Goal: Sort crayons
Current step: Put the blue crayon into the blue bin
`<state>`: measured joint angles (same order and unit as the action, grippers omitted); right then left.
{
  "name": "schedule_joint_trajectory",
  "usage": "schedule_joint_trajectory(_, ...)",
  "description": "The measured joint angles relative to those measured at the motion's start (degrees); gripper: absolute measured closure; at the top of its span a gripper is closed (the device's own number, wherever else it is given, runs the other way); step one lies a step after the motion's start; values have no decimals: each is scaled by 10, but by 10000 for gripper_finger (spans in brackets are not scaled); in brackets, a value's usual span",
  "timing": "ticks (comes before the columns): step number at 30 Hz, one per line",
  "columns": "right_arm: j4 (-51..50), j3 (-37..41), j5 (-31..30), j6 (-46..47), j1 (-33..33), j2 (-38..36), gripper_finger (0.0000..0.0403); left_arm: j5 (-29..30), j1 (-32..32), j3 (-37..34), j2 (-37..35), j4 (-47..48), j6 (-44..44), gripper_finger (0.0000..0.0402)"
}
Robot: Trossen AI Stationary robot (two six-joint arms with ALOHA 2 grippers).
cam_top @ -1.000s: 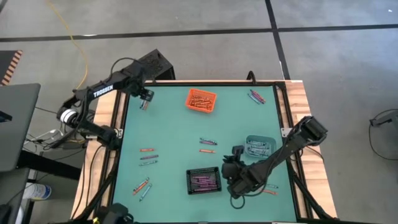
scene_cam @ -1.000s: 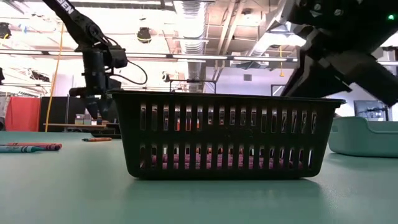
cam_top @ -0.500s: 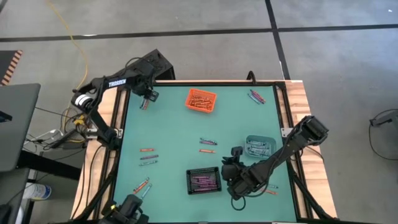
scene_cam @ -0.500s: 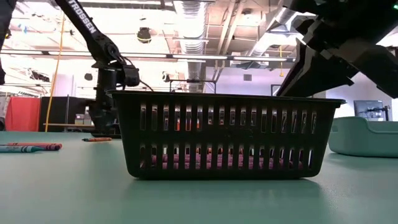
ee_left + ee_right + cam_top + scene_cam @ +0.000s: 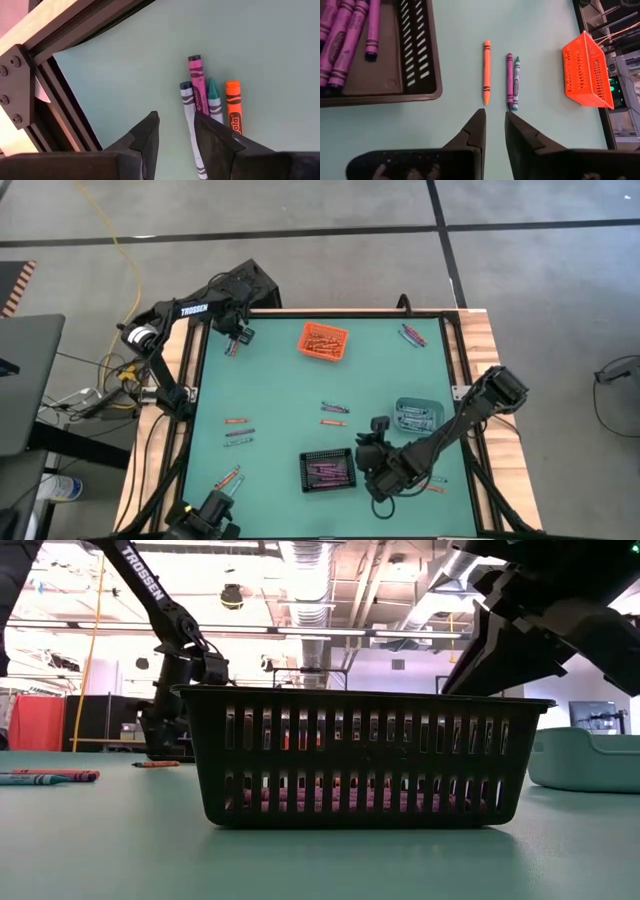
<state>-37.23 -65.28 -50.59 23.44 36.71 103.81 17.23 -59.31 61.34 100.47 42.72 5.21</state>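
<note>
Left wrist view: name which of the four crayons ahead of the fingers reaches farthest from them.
The purple crayon; its tip lies beyond the grey-blue, teal and orange ones.

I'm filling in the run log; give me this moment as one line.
left gripper: over four-crayon cluster at far-left corner, nothing held | right gripper: beside black bin, empty | orange bin: holds orange crayons

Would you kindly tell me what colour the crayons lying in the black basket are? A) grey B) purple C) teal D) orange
B: the right wrist view shows purple crayons lying inside the black basket, and the high view shows the same colour in it.
</note>
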Motion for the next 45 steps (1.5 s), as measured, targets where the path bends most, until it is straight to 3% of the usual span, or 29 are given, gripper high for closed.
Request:
schedule_joint_trajectory(21,1,0,14,0,1,0,333,21,18,-12,1,-8,-6,288)
schedule_joint_trajectory(27,2,0,15,0,1,0,333,53,32,15,42,35,-6,288)
schedule_joint_trajectory(33,3,0,18,0,5,0,333,33,34,62,92,78,-9,288)
schedule_joint_trajectory(45,0,0,26,-10,8,0,333,-2,5,95,93,112,-5,288)
